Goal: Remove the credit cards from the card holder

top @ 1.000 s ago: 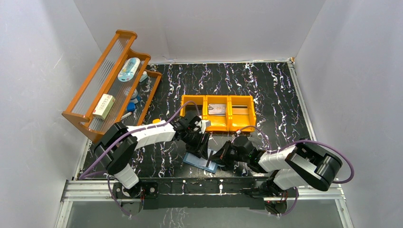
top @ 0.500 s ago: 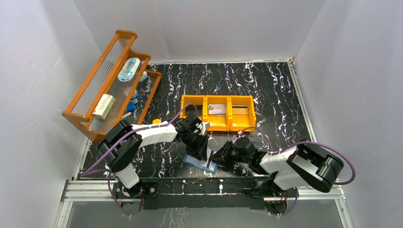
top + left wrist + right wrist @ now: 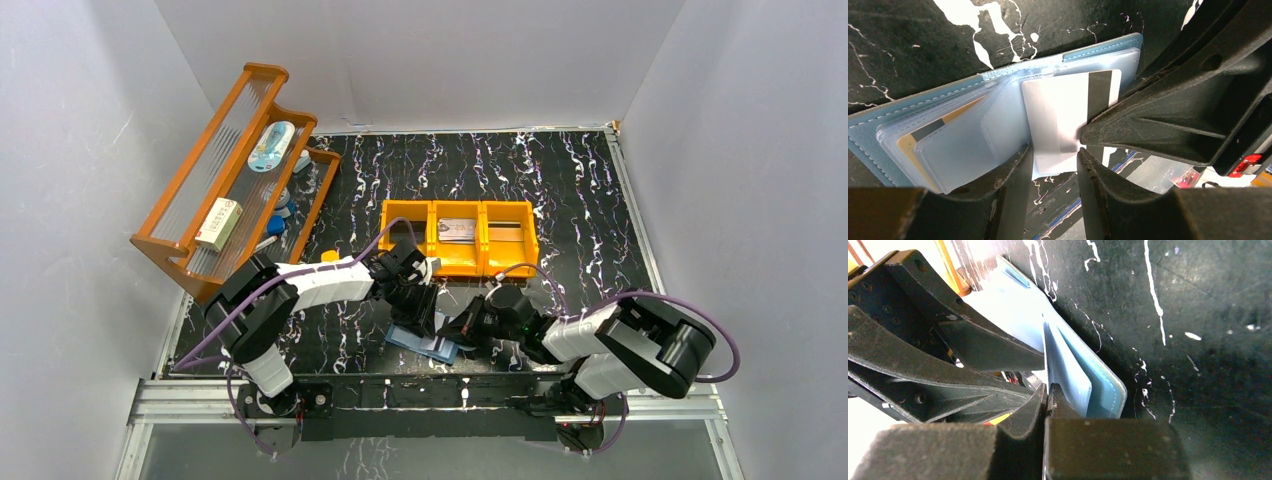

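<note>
The teal-blue card holder [image 3: 420, 343] lies open near the table's front edge, its clear pockets [image 3: 973, 135] facing up. A white credit card [image 3: 1058, 105] with a black stripe sticks halfway out of a pocket. An orange-tan card [image 3: 905, 145] sits inside another. My left gripper [image 3: 1054, 165] presses down on the holder, jaws apart astride the white card's lower end. My right gripper [image 3: 1047, 390] comes in from the right, shut, its tips [image 3: 1083, 134] at the card's stripe. Whether the card is pinched I cannot tell. In the right wrist view the holder's blue cover [image 3: 1105, 390] stands beside the fingers.
An orange three-compartment bin [image 3: 460, 238] stands just behind the arms, with a greyish card [image 3: 458, 229] in its middle part. A wooden rack [image 3: 225, 170] with small items leans at the left wall. A small yellow-orange block [image 3: 328, 255] lies by the rack.
The right gripper opened briefly and shut again, edging left toward the holder. The left gripper closed a little and stayed on the holder.
</note>
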`<action>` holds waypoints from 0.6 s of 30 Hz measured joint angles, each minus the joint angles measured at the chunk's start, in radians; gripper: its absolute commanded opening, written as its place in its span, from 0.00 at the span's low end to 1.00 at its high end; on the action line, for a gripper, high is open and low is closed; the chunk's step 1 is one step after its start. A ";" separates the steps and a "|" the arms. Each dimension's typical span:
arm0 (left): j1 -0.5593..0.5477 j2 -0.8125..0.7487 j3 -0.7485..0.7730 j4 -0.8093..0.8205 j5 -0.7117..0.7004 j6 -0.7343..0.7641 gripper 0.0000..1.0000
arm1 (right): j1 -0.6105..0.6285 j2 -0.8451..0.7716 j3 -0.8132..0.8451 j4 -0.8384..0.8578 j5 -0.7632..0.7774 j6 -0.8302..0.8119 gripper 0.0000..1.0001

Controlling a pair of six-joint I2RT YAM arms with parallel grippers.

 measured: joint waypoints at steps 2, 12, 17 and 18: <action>-0.001 -0.006 -0.004 0.002 -0.006 -0.006 0.39 | 0.000 -0.018 0.000 -0.023 0.006 -0.006 0.00; -0.010 -0.112 -0.031 -0.012 -0.127 -0.043 0.55 | 0.000 -0.180 0.040 -0.269 0.060 -0.072 0.00; -0.009 -0.204 -0.031 -0.019 -0.197 -0.058 0.67 | 0.000 -0.233 0.074 -0.378 0.082 -0.111 0.00; -0.009 -0.227 -0.031 -0.024 -0.213 -0.058 0.70 | 0.000 -0.241 0.080 -0.394 0.084 -0.121 0.00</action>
